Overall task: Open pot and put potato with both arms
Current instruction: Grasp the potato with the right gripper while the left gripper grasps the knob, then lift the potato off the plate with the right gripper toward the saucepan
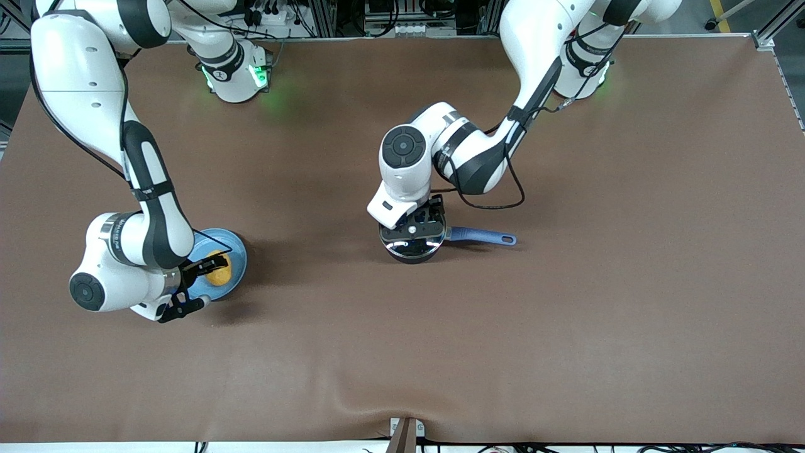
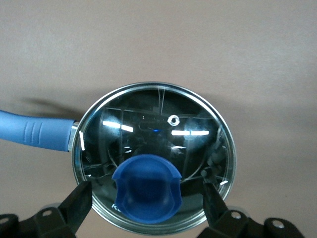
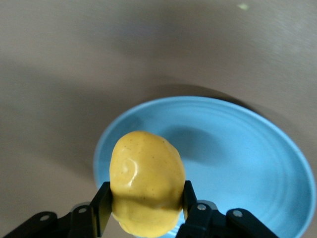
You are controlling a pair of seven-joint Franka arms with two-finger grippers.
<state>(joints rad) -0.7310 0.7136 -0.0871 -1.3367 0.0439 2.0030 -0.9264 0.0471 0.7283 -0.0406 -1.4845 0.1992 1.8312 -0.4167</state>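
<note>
The pot sits near the middle of the table, its blue handle pointing toward the left arm's end. From the front its glass lid is mostly covered by the left arm's wrist, so only a dark rim shows. The left wrist view gives more: the left gripper hangs over the lid with its fingers spread wide on either side of the blue knob, not touching it (the whole knob is in view). What is inside the pot cannot be made out through the reflections.

Toward the right arm's end, the right gripper is clamped on the potato above the light-blue plate. Whether the potato has left the plate is hard to tell. In the front view the arm hides part of the plate.
</note>
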